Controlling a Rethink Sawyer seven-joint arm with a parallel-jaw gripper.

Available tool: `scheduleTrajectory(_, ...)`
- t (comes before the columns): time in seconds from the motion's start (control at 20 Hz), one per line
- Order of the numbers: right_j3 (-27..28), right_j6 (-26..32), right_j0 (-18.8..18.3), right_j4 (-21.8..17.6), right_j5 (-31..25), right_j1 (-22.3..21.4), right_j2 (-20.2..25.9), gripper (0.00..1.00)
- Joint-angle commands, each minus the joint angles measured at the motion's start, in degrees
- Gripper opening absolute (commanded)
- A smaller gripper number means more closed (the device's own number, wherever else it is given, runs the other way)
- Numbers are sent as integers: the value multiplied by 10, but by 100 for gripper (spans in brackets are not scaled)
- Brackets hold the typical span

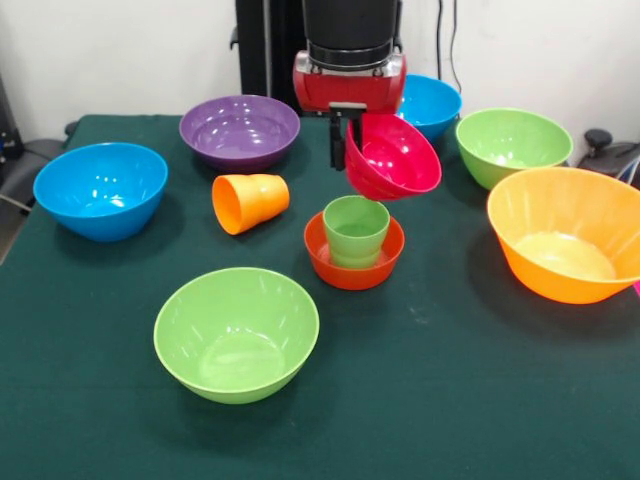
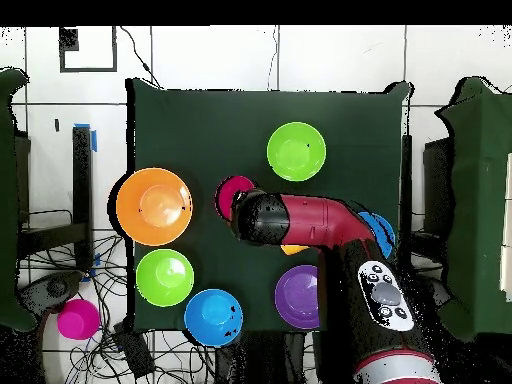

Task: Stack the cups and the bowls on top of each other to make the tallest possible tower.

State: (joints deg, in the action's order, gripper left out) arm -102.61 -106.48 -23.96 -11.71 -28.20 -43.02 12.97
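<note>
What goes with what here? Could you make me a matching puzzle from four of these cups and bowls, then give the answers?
Things:
1. magenta bowl
2. orange cup
3. light green cup
4. purple bowl

States:
A. upright inside the small orange-red bowl
B. standing empty on the table
C. tilted, held off the table by the claw
D. lying on its side

Pairs: 1-C, 2-D, 3-A, 4-B

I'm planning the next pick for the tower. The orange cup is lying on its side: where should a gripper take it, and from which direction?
Probably from straight above, fingers closing across the tapered side wall near the middle. The orange cup lies tipped over on the table, its open mouth facing the camera's left in the front view, so the rim can't be pinched from above. The purple bowl sits just behind it, though apart.
</note>
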Motion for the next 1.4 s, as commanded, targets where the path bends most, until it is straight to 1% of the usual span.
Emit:
scheduleTrajectory(0.05, 29, -76, 19, 14, 4, 37, -4, 0)
scheduleTrajectory(0.3, 45, -68, 24, 14, -5, 43, -7, 0)
scheduleTrajectory(0.55, 70, -39, 18, 12, -50, 35, -4, 0)
scheduleTrajectory(0.75, 107, -24, 21, 9, -89, 37, -5, 0)
scheduleTrajectory(0.85, 117, -21, 22, 9, -96, 41, -4, 0)
scheduleTrajectory(1.1, 112, -25, 20, 7, -87, 42, -3, 0)
scheduleTrajectory(1.4, 98, -41, 17, 6, -45, 58, -1, 0)
